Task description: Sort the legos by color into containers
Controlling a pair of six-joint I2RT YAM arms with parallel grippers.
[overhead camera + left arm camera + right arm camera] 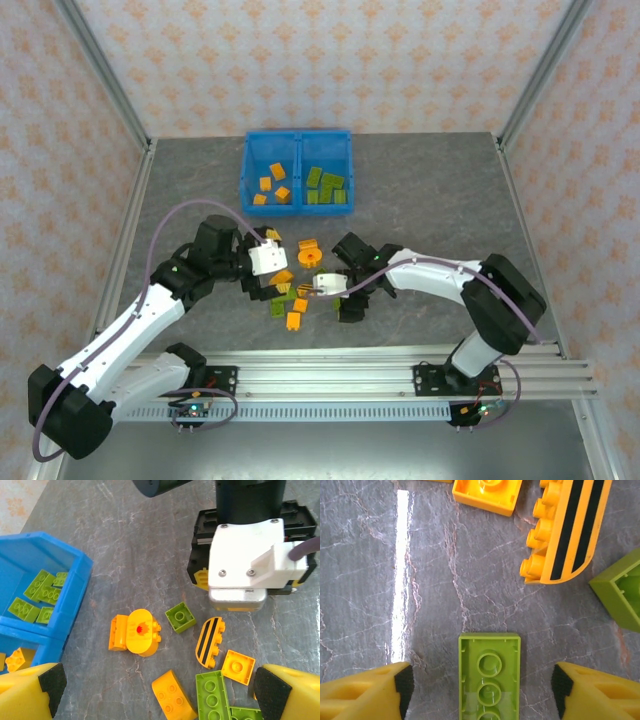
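The blue containers (pixel 297 143) stand at the back, orange legos in the left bin and green in the right bin (pixel 75 587). Loose legos lie mid-table (pixel 290 300). My left gripper (pixel 161 686) hangs open over them, above an orange brick (pixel 172 695) and a long green brick (pixel 214 695); in the top view it (pixel 278 258) sits left of the pile. My right gripper (pixel 482 685) is open and low, its pads either side of an upside-down green brick (pixel 489 677), not touching it. From above it (pixel 312 290) faces the pile from the right.
A striped orange half-round piece (pixel 567 530) and an orange square plate (pixel 485 494) lie just past the green brick. A rounded orange piece with a red mark (pixel 142 631) and a green square (pixel 180 616) lie toward the bins. The two grippers are close together.
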